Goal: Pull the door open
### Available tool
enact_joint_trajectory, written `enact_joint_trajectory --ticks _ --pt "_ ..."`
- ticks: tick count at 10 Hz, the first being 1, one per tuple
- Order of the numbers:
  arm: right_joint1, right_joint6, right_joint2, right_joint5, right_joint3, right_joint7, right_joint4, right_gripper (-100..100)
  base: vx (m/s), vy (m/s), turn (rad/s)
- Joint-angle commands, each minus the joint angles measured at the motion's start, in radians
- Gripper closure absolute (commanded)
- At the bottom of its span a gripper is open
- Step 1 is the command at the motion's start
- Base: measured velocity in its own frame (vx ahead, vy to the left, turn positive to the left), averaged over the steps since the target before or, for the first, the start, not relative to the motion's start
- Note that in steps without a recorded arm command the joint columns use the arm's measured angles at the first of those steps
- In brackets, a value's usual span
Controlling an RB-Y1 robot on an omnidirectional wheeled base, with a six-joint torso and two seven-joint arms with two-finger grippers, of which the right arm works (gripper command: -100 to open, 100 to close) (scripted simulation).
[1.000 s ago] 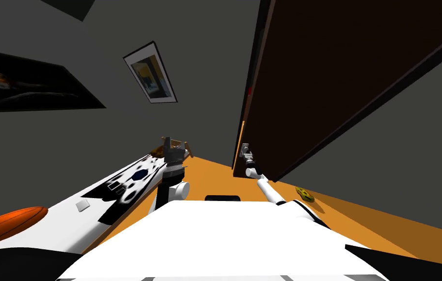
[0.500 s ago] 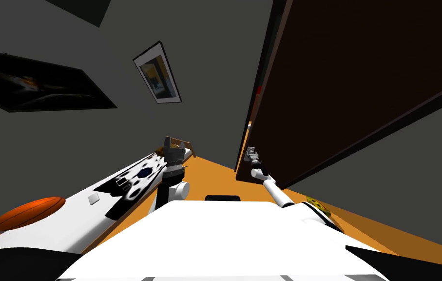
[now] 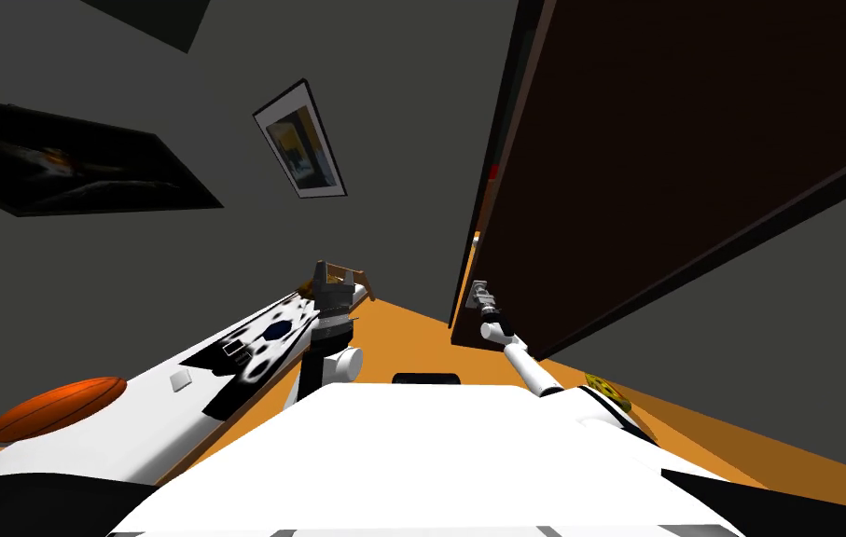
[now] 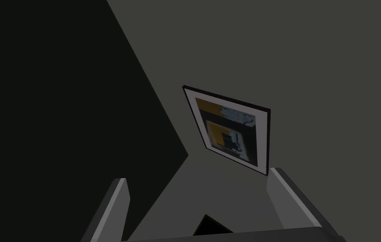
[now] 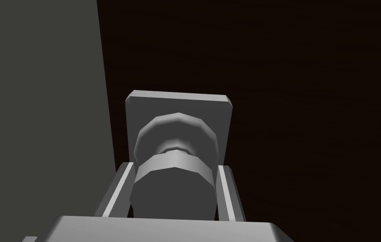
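**Right claw at the door knob.** The right claw (image 5: pixel 176 168) was closed on the round grey knob (image 5: pixel 172 193). One thin finger (image 5: pixel 120 189) pressed each side of the knob's outer drum, and the knob's end sat close against the claw's light grey body. A hold this deep probably served to carry a pull straight into the knob without the blades slipping off its rounded face. Behind the knob stood its square grey plate (image 5: pixel 179 103), fixed flat to the dark brown door (image 3: pixel 691 140) close to the door's free edge, where the grey wall (image 5: pixel 38 84) began.

In the head view the right arm reached forward and slightly inward from the shoulder to that edge. This suggested that the arm had been stretched so it could later fold back and draw the door towards the body.

The door stood ahead and to the right, rising from the orange floor (image 3: pixel 411 340). A narrow bright strip (image 3: pixel 476 240) along its free edge suggested it was only just ajar, so most of the swing was judged yet to be made. The next move would need a pull following the door's arc, since a straight tug could twist the knob out of the grip.

The left claw (image 3: pixel 325 280) was held upright ahead of the chest, well apart from the door. Its fingers were spread wide and held nothing, presumably parked clear of the door's path.
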Motion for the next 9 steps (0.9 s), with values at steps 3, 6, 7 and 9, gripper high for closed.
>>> enact_joint_trajectory --ticks 3,6,7,9 --pt "0.011 -0.003 -0.024 0.000 0.030 -0.035 -0.016 100 -0.123 -0.059 0.106" --pt "0.027 -0.009 -0.063 -0.001 0.077 -0.089 -0.041 100 -0.244 -0.097 0.155" --pt "0.032 -0.010 -0.074 -0.001 0.090 -0.105 -0.049 100 -0.217 -0.089 0.133" --pt "0.042 -0.013 -0.097 -0.001 0.119 -0.138 -0.064 100 -0.248 -0.109 0.150"
